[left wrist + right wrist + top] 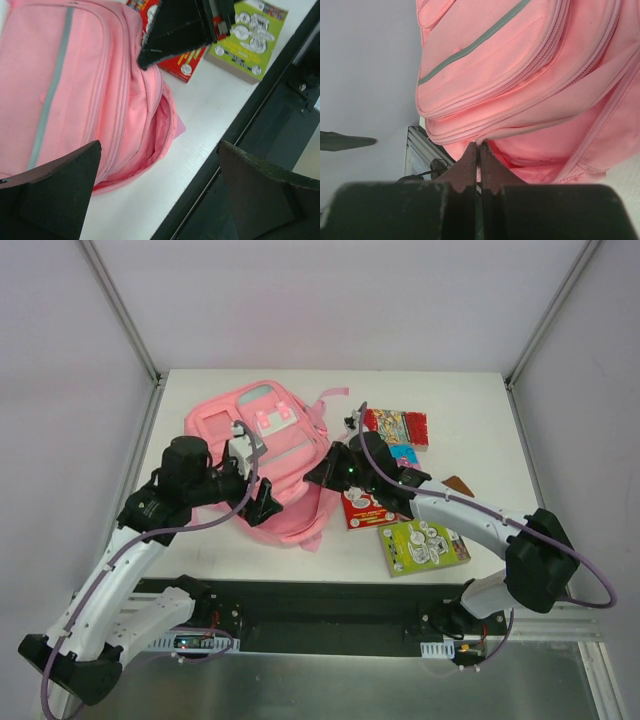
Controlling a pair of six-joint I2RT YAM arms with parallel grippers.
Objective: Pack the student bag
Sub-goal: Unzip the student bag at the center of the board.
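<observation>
The student bag (270, 455) lies on the tabletop (470, 420) left of centre, long axis far to near. My left fingers (65, 185) hang wide open above its near opening; my right fingers (470, 167), closed, touch its right edge.

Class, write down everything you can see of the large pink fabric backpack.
The large pink fabric backpack lies flat on the white table, front up, showing stitched pockets, a grey strip, white-and-pink buckle tabs and pink straps. Its main zip gapes along one side. The shut right gripper touches that edge; the open left gripper hovers above.
</observation>
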